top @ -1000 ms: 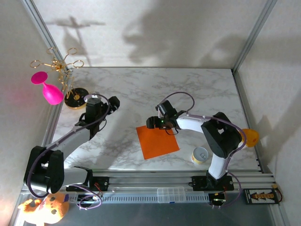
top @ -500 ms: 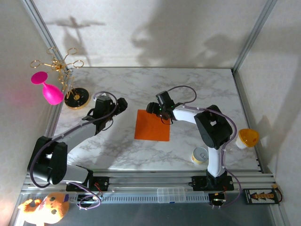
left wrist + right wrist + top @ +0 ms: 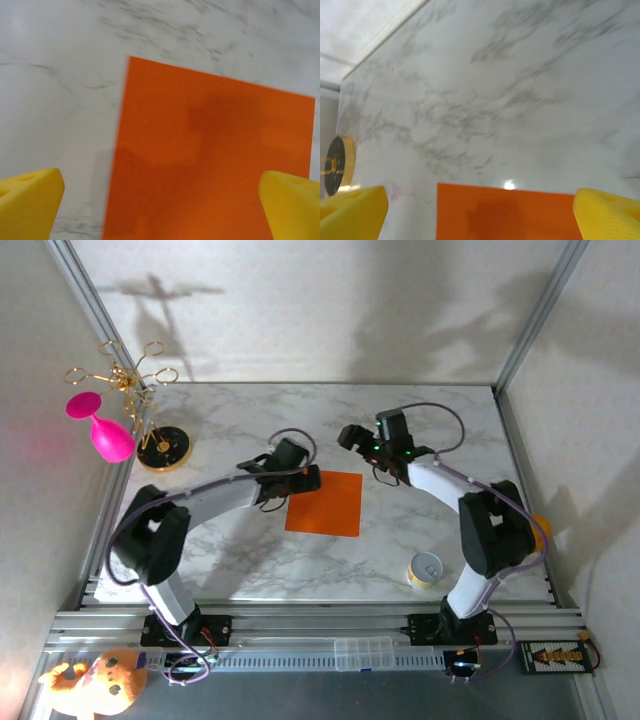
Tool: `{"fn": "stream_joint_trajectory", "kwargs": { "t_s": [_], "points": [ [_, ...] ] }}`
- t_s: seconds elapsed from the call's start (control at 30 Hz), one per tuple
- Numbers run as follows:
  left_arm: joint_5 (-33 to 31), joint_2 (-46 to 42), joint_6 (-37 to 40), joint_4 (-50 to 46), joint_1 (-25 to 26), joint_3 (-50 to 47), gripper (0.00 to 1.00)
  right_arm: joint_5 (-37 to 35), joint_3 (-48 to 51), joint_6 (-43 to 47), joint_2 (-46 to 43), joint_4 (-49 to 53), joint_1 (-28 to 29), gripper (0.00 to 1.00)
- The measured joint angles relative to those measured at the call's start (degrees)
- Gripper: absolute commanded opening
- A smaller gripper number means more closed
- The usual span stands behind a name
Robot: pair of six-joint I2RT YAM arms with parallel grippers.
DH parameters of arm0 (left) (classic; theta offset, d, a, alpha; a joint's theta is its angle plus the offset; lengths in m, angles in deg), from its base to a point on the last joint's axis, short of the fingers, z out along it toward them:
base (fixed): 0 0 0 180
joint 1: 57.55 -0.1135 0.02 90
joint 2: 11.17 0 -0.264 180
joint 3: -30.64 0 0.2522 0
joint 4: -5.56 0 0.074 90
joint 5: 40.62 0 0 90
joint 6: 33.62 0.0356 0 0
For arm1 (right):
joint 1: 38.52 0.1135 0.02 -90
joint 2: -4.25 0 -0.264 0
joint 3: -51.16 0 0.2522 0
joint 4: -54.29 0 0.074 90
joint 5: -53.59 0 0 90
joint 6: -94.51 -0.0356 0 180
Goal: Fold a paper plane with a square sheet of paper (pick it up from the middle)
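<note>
The square sheet of paper (image 3: 324,503) is bright orange and lies flat and unfolded on the marble table (image 3: 250,420). The paper plane is out of view. My left gripper (image 3: 303,480) hovers at the sheet's far left corner. In the left wrist view the sheet (image 3: 210,150) spreads below my open left gripper (image 3: 160,210), whose yellow fingertips (image 3: 30,200) stand wide apart. My right gripper (image 3: 352,436) sits beyond the sheet's far edge, apart from it. In the right wrist view it (image 3: 480,212) is open, with the sheet's far edge (image 3: 505,212) low between its fingertips (image 3: 607,212).
A small yellow can (image 3: 427,569) stands near the front right. A pink goblet (image 3: 100,430) hangs beside a gold stand (image 3: 160,448) at the far left, whose base (image 3: 335,165) also shows in the right wrist view. An orange-yellow cup (image 3: 541,528) peeks from behind the right arm.
The right gripper slid the sheet away from the front edge, opened and let it go, then drew back past its far edge. The left arm swung right to the sheet's left corner.
</note>
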Motion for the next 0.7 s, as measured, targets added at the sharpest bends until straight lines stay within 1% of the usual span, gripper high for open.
{"fn": "stream_joint_trajectory", "kwargs": {
  "t_s": [0.07, 0.13, 0.23, 0.37, 0.47, 0.7],
  "points": [
    [-1.2, 4.74, 0.13, -2.95, 3.04, 5.35, 0.98, -1.31, 2.58, 1.07, -2.03, 0.2, -2.29, 0.99],
    [-1.99, 8.57, 0.09, -5.38, 5.27, 9.46, 0.94, -2.67, 4.9, 1.99, -3.04, 1.05, -3.93, 0.99],
    [-2.54, 14.08, 0.13, -9.07, 7.37, 14.88, 0.91, -4.17, 7.61, 3.3, -4.02, 2.49, -5.6, 0.99],
    [-2.51, 19.37, 0.2, -12.79, 7.67, 19.45, 0.87, -5.68, 9.64, 4.57, -5.92, 3.96, -7.3, 0.99],
    [-2.51, 21.79, 0.42, -15.02, 7.65, 21.79, 0.86, -5.81, 9.9, 4.96, -6.88, 4.28, -8.11, 0.99],
    [-2.67, 22.82, 0.57, -16.65, 7.67, 23.43, 0.85, -5.77, 9.97, 5.18, -7.04, 4.31, -8.41, 0.99]
  ]
}}
